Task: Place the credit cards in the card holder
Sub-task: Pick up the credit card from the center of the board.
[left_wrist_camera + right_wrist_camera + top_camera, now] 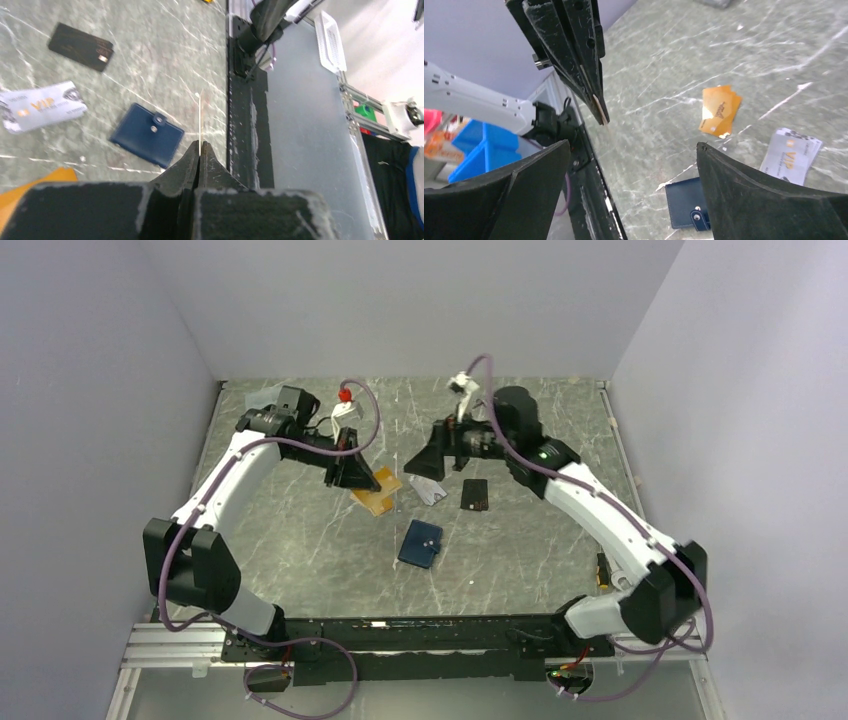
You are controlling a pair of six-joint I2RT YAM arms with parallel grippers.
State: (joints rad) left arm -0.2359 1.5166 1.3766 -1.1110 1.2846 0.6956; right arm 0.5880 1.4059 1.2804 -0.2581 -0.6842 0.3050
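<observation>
My left gripper (352, 478) is shut on a thin orange-gold card (200, 117), held edge-on above the table; it also shows in the right wrist view (601, 113). More orange-gold cards (378, 496) lie under it. A silvery-white VIP card (428, 490) and a black card (475, 494) lie to their right. The navy card holder (420, 543) lies closed, snap tab on top, nearer the arm bases. My right gripper (425, 458) is wide open and empty, raised above the silvery-white card, with the holder (684, 202) partly behind its right finger.
The black base rail (420, 635) runs along the near table edge. A clear grey box (263, 396) sits at the back left. A small yellow object (602, 571) lies by the right arm. White walls close in three sides.
</observation>
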